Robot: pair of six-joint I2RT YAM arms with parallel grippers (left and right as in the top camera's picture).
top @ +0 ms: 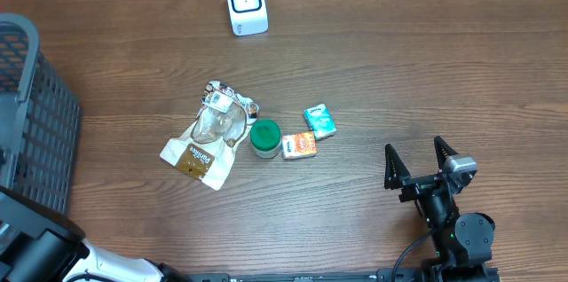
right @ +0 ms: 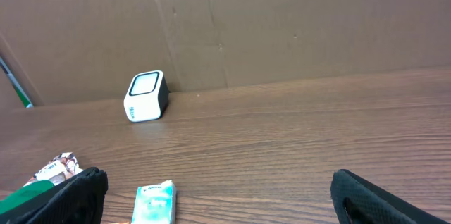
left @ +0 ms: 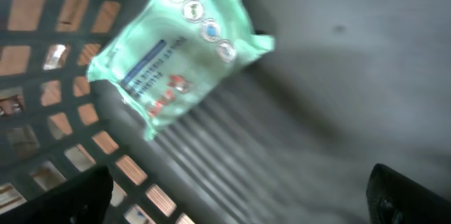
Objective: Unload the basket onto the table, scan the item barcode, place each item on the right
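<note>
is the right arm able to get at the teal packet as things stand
Probably yes. The right gripper stands open with only bare table between it and the teal packet. The orange box sits close by on the packet's far side, so it should not block the approach.

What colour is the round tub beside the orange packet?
Green. The round tub shows best in the overhead view.
</note>
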